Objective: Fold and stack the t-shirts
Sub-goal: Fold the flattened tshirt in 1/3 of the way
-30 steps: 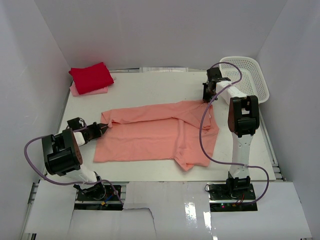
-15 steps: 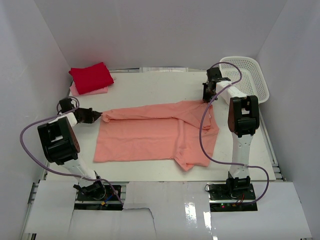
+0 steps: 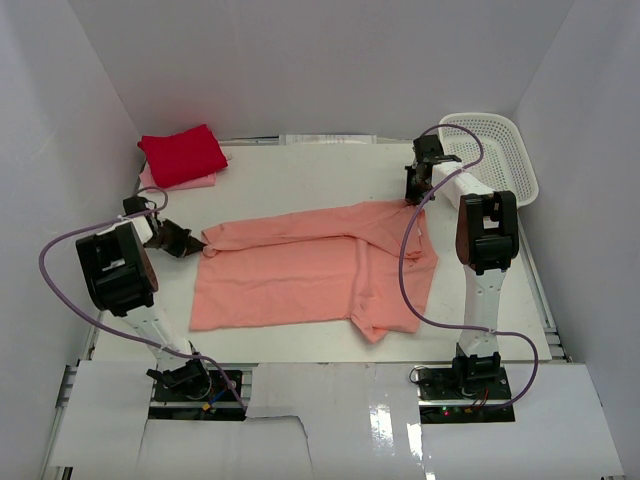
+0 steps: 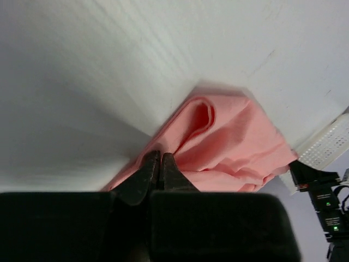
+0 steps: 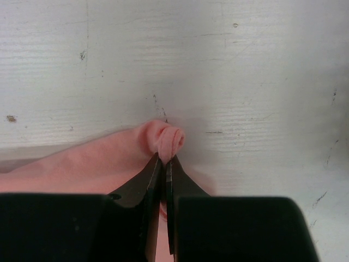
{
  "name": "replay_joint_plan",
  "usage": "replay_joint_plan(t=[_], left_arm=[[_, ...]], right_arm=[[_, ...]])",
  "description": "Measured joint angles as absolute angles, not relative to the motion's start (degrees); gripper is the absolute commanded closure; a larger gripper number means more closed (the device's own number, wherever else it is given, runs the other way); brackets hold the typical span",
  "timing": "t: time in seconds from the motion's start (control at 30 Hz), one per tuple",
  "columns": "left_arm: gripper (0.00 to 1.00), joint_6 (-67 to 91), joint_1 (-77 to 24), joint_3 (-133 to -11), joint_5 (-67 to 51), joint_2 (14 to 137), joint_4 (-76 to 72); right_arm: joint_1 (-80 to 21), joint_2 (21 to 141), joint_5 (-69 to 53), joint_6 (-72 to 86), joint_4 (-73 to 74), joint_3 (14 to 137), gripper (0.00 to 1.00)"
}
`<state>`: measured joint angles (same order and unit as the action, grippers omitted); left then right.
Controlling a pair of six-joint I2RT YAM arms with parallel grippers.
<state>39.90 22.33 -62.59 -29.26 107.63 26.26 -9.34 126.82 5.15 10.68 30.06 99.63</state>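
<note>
Top view: the salmon shirt (image 3: 310, 275) lies spread mid-table (image 3: 300, 170) with bare board all round. The red shirt (image 3: 182, 155) sits on the pink shirt (image 3: 150, 181) far left, and the basket (image 3: 495, 150) is far right. The left gripper (image 3: 190, 243) has swung toward the back of the table since a second ago; the right gripper (image 3: 412, 195) is unmoved.

Left wrist: the fingers are pinched together on the shirt's edge — cloth bunches beyond.

Right wrist: the jaws are closed on a rolled fold — seen only here.

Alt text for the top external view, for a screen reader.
A salmon-pink t-shirt lies spread on a white table, its far corners pinched by the left fingers and the right fingers. Far left, a folded red t-shirt sits on a pale pink t-shirt; a white basket stands far right.
</note>
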Motion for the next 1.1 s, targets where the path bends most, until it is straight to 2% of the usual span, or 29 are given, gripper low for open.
replay_joint_plan(t=[0.1,0.37,0.53,0.67,1.1], left_arm=[[0.98,36.97,22.31,-61.95,-29.04,105.75,29.06],[0.8,30.89,21.91,-63.53,-30.24,101.32,34.59],[0.78,28.23,20.99,-64.03,-29.71,99.68,35.83],[0.69,26.06,19.49,-64.03,-30.2,98.74,36.01],[0.61,20.99,17.02,-62.11,-36.23,94.26,37.8]], right_arm=[[-9.34,126.82,5.15,10.68,30.06,99.63,0.92],[-9.34,126.82,5.13,10.68,30.06,99.63,0.92],[-9.34,126.82,5.15,10.68,30.06,99.63,0.92],[-9.34,126.82,5.15,10.68,30.06,99.63,0.92],[-9.34,126.82,4.97,10.68,30.09,99.63,0.92]])
